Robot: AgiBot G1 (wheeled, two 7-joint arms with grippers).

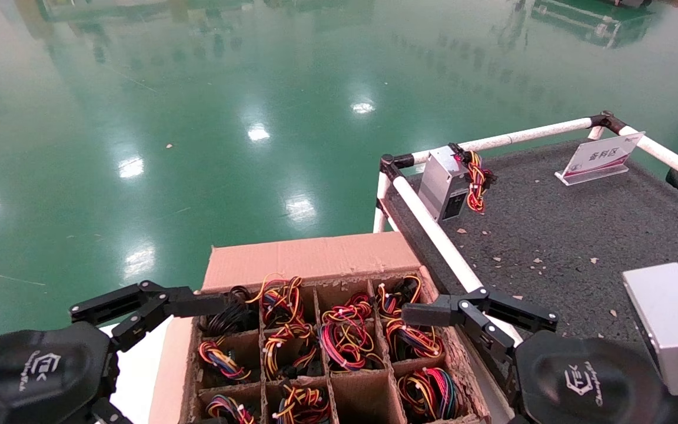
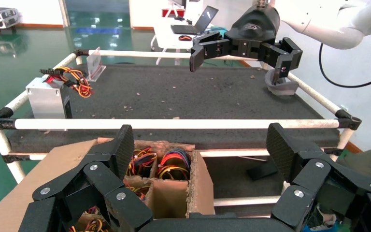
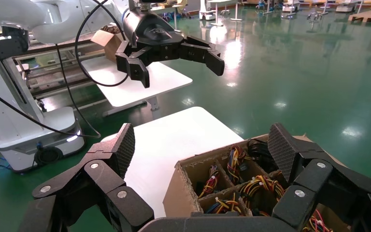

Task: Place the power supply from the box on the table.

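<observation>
The surface [image 1: 580,235] is a dark grey speckled top edged by white pipe rails [image 1: 439,241] with black corner joints, standing to the right over a glossy green floor [image 1: 198,118]. Small scraps litter it, and a tilted sign card [image 1: 601,156] stands near its far edge. A silver unit with a tight wire bundle [image 1: 446,181] sits upright at the far left corner, just inside the rails. Most of the middle of the top is bare.

The box [image 1: 315,259] stands just left of the surface, near the robot, its flap folded away on the far side and its edges frayed. Its divider cells hold tangles of red, yellow, orange and black wires [image 1: 345,338]; the power supply lies among these, its metal body not clearly visible.

The left pincer [image 1: 156,309] hangs over the box's far left corner, fingers spread wide apart and holding nothing. The right pincer [image 1: 480,321] hangs over the box's right edge, beside the near rail, its fingers likewise wide apart and holding nothing. A white tabletop [image 3: 174,145] lies left of the box.
</observation>
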